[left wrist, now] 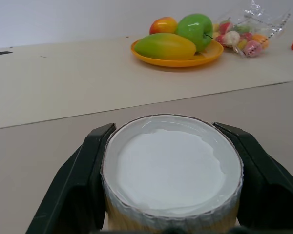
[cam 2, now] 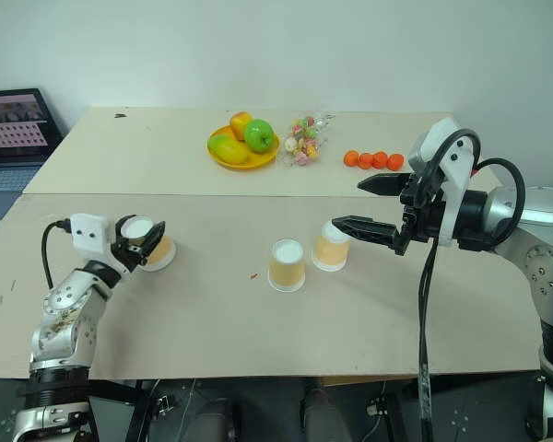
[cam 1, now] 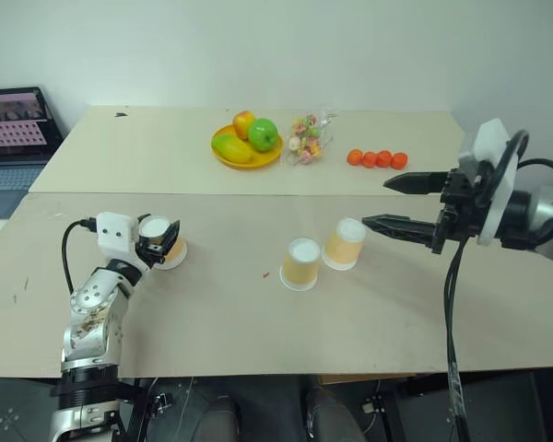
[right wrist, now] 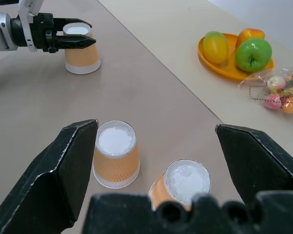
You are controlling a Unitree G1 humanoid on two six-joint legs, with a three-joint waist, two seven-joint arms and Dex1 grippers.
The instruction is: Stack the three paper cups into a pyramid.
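— While the left gripper (cam 1: 158, 241) sits at the left of the near table (cam 1: 212, 322), what is it doing?

— Its two black fingers (left wrist: 83, 180) are closed around the upper part of one paper cup (left wrist: 171, 170), one finger pressed on each side. That cup stands upside down, white flat end up, wide rim on the table top.

— And the other two cups?

— Both are near the middle of the same table, also inverted. The left one of the pair (cam 1: 300, 264) stands upright on its rim. The right one (cam 1: 345, 244) is just beside it and a little farther back, and it stands upright too. Whether the two touch at the rims I cannot tell. Both lie well apart from the cup at the left.

— Is any cup on top of another?

— No. All three rest on the table, so the pyramid has no tier yet.

— What about the right gripper (cam 1: 387, 204)?

— It hovers at the right, fingers pointing toward the left and spread wide apart with nothing between them. The nearer fingertip is close to the right cup of the pair; contact is not clear.

— Anything else around?

— On the far table (cam 1: 147, 147) a yellow plate (cam 1: 235, 158) holds a mango, a green apple and another fruit. A clear bag of sweets (cam 1: 306, 138) lies to its right, then a row of four small orange fruits (cam 1: 377, 159). A laptop (cam 1: 14, 129) sits at the far left.
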